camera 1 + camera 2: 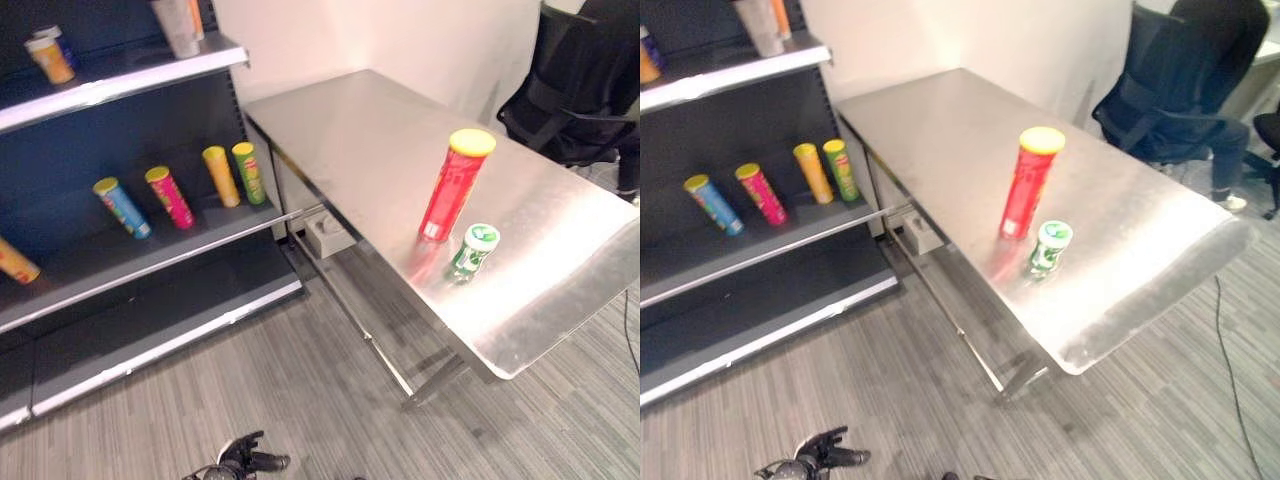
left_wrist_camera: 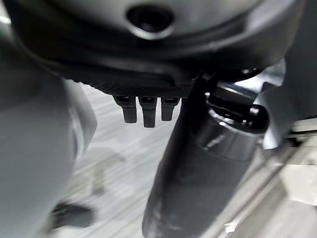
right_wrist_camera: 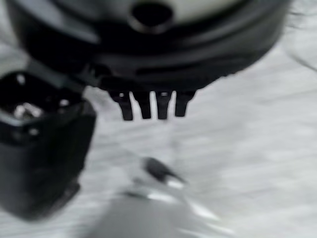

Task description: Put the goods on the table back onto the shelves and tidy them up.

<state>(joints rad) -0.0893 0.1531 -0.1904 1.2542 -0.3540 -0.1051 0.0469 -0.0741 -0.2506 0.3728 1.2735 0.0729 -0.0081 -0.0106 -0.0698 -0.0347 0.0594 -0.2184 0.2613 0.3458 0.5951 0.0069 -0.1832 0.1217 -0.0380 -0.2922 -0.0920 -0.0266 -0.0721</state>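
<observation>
Grey wood-grain floor (image 1: pixel 300 400), a white wall (image 1: pixel 400 40) (plain) at top, black office chair (image 1: pixel 580 90) upper right.

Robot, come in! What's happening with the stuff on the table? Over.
Left robot hand and right robot hand open, empty, hanging over floor. Red can upright on table, small green tub beside it. Nothing in the way.

Steel table (image 1: pixel 380 130) carried two goods near its front edge — tall red can (image 1: pixel 455 185) upright, small green tub (image 1: pixel 473 250) just beside. Middle shelf (image 1: pixel 150 262) held five leaning cans (image 1: pixel 180 195).

Upright red can (image 1: pixel 456 184) and small green tub (image 1: pixel 473 250) on steel table (image 1: pixel 340 130).
</observation>
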